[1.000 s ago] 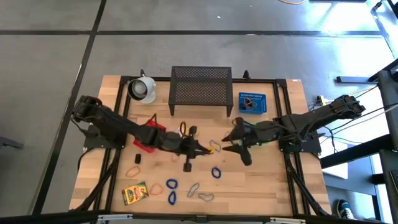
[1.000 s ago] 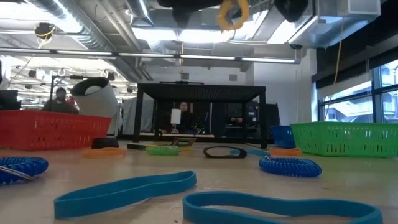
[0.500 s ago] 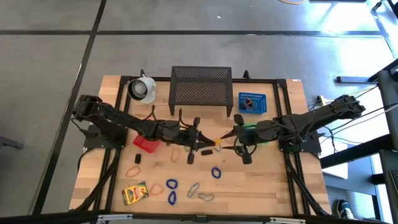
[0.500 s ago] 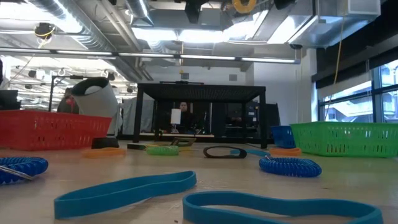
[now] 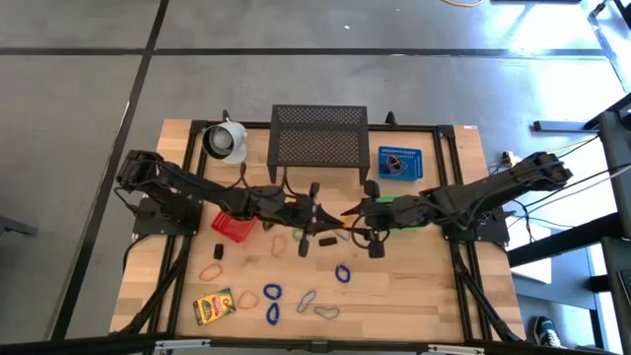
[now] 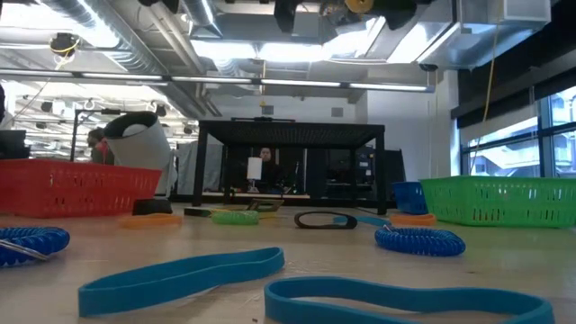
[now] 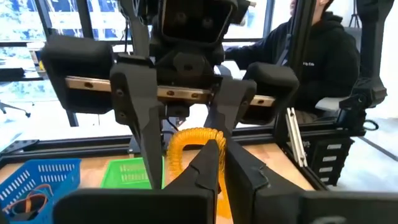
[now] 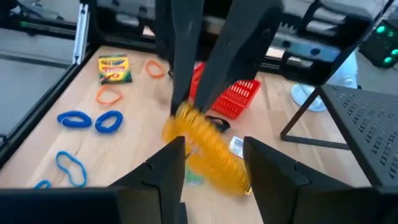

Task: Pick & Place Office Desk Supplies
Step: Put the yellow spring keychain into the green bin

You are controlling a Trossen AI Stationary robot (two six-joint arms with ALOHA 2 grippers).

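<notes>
A yellow coiled loop (image 7: pixel 189 142) hangs in the air above the table's middle, between my two grippers. My left gripper (image 5: pixel 325 214) is shut on it. My right gripper (image 8: pixel 214 163) faces it from the table's right, open, one finger on either side of the coil (image 8: pixel 205 146); whether they touch it I cannot tell. In the low view the coil (image 6: pixel 360 5) shows at the top edge. On the table lie blue loops (image 5: pixel 272 292), an orange loop (image 5: pixel 210 272), grey loops (image 5: pixel 308 299), a black block (image 5: pixel 218 251) and a yellow-green printed box (image 5: pixel 213 307). My left gripper pinches the yellow coil's top arc (image 7: pixel 200 139) between its two fingertips (image 7: pixel 210 155), reaching level from the table's left. The coil is lifted clear of the table, and the rest of it hangs beyond and below the tips.
A black mesh shelf (image 5: pixel 318 138) and a white mug (image 5: pixel 227 141) stand at the far edge, with a blue basket (image 5: pixel 399 164) to their right. A red basket (image 5: pixel 230 228) sits under my left arm and a green basket (image 5: pixel 386 202) under my right. A person sits beyond the table.
My left gripper has risen with the yellow coil and drawn back slightly toward the far edge. My right gripper has moved toward the table's left, up to the coil, so its open fingers now stand around it.
</notes>
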